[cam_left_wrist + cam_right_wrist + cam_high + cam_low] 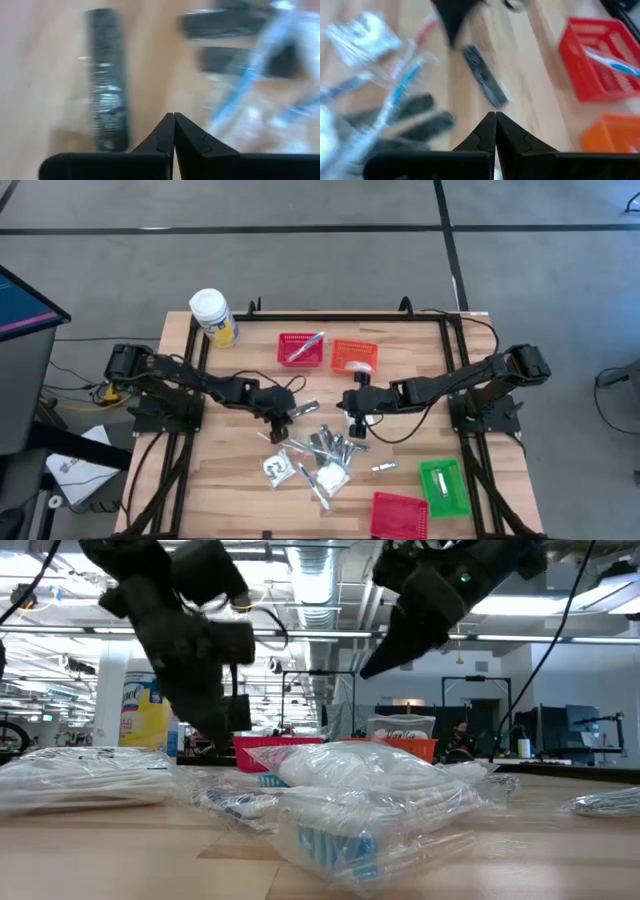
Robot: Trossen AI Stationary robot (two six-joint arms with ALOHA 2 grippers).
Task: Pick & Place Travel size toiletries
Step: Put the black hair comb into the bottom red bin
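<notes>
1. Tabletop [240, 500] first: pale wood planks, smooth, framed by dark rails. Both arms reach in over its middle, so you are between picks, with nothing carried by either claw.
2. Baskets next: moulded plastic lattice boxes. A red basket [300, 349] with a wrapped toothbrush [306, 345] in it and an orange basket [354, 356] sit just beyond the two claws; a green basket [444, 486] and a second red basket [399, 513] lie well off on the right claw's outer side, towards the near edge. A white-lidded yellow jar [213, 318] stands well beyond the left claw.
3. Toiletries pile [320, 460]: crinkly clear wrappers, small white square packets and slim silver-grey sticks, heaped on the tabletop just on the near side of both claws and between them.
4. Left claw [173, 131]: tips pressed together, empty. A dark ribbed comb-like strip [106, 85] lies flat just ahead of it and to one side.
5. Right claw [495, 131]: also pinched closed on nothing, hovering by the pile; the same kind of dark strip shows ahead of it.
6. Next move, as I judge it: you must spread one claw before descending, then choose a single piece. Slippery film and overlapping wrappers may drag neighbours along.
</notes>
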